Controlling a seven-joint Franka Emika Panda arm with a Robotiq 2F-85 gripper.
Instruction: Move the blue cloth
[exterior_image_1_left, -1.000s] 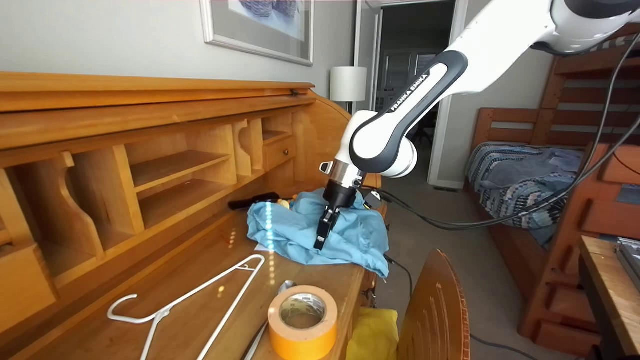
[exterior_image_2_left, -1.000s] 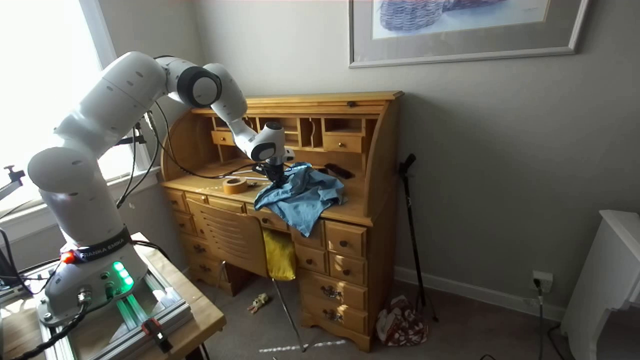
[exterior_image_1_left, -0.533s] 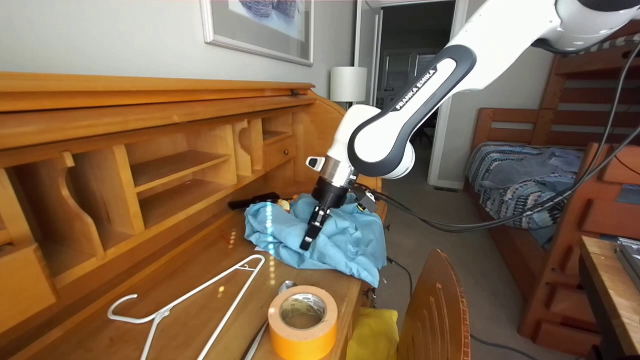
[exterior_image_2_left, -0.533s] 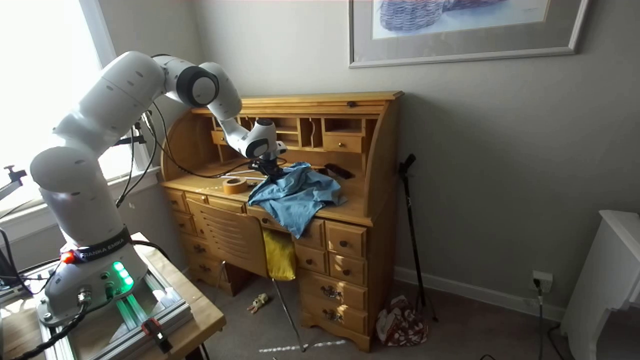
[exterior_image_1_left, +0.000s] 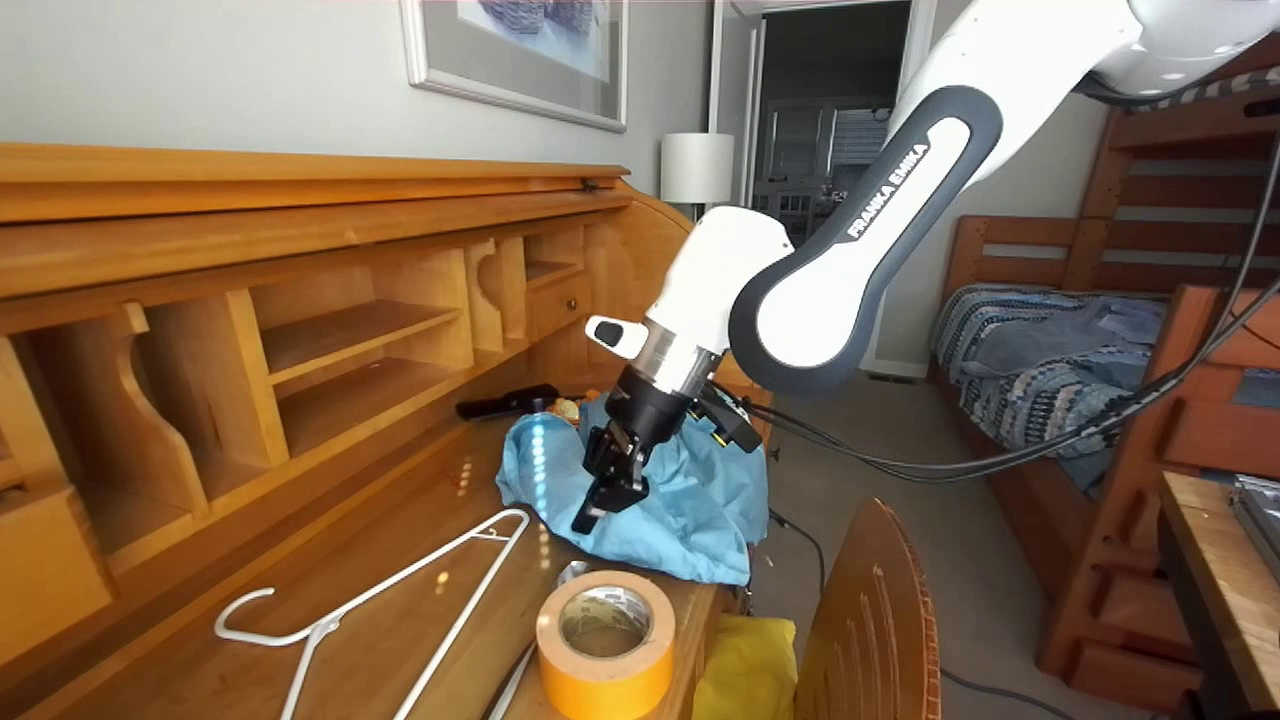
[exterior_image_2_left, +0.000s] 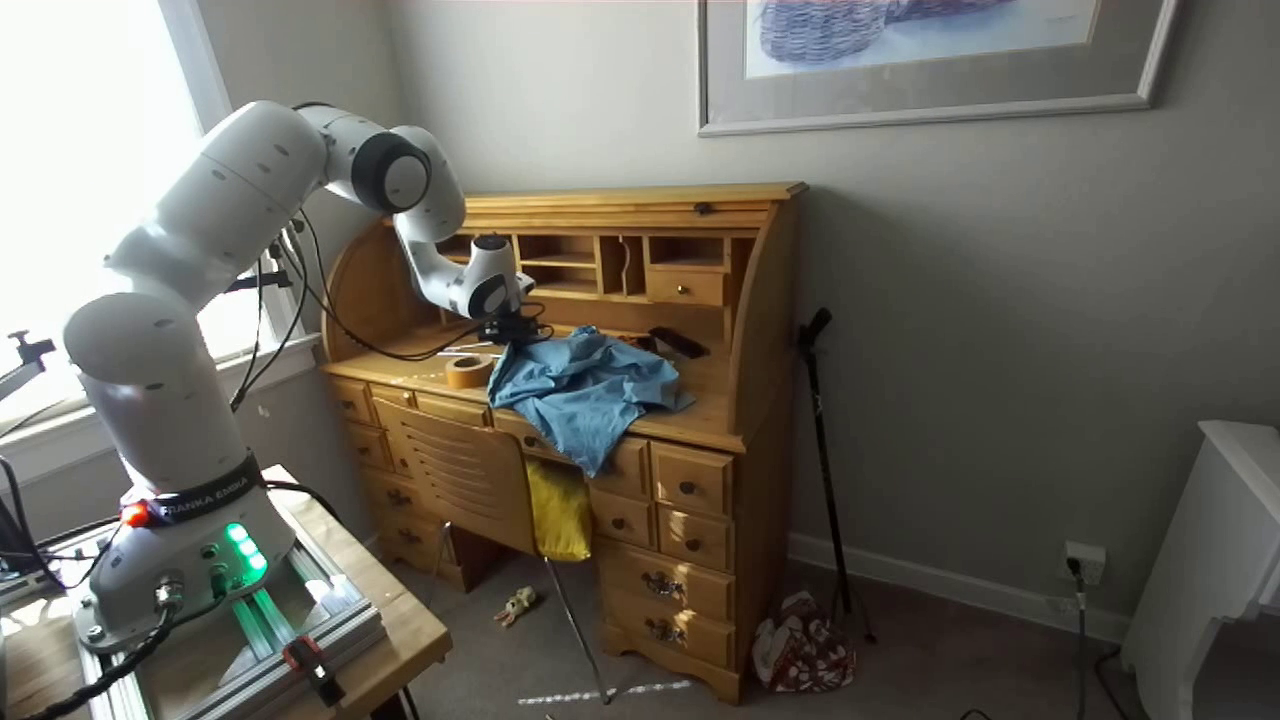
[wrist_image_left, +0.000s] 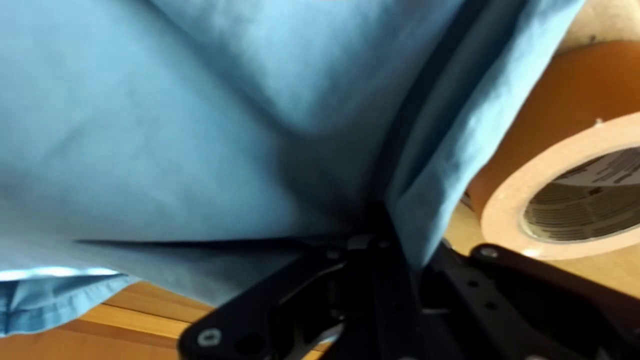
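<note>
"What's at the left in an exterior view?"

"A white plastic hanger (exterior_image_1_left: 322, 629) on the brown wooden table (exterior_image_1_left: 420, 515)."

"Right of that?"

"The black fingers (exterior_image_1_left: 600, 498), closed on the light-blue wrinkled fabric cloth (exterior_image_1_left: 685, 515). It lies bunched on the table, partly draped over the front edge, near a round orange tape roll (exterior_image_1_left: 607, 685)."

"Farther right?"

"A slatted brown wooden chair (exterior_image_1_left: 872, 625)."

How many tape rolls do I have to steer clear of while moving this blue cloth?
1: the orange tape roll, lying flat on the desk near its front edge, close to the blue cloth. All three views show it. Another could be hidden underneath the cloth.
</note>
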